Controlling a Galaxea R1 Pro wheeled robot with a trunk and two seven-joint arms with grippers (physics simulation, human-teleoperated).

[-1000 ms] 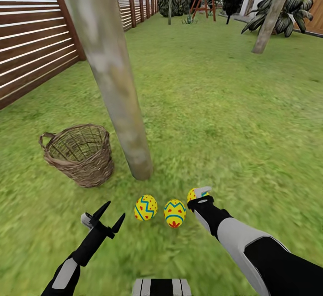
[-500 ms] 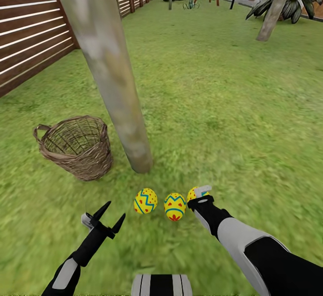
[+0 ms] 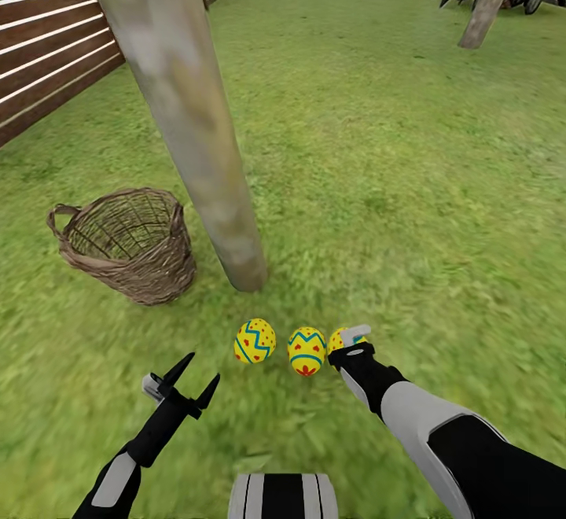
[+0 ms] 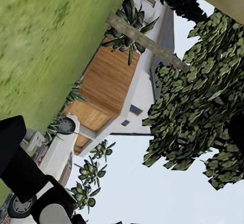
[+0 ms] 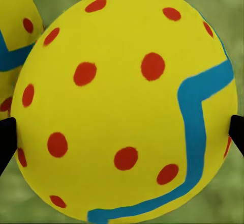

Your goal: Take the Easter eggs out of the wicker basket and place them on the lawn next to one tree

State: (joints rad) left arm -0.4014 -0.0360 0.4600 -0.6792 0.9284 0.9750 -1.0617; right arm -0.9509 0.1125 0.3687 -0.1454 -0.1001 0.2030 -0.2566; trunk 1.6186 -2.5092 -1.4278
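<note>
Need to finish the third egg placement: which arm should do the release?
Right. The right pincer has the third egg between its fingertips, beside the other two eggs near the tree. The left pincer is open, empty.

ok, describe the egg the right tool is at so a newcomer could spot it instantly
Find the thick pale tree trunk beside the wicker basket. On the grass just in front of its base, three yellow eggs lie in a row. Yours is the egg farthest from the basket, half hidden behind the right tool.
</note>
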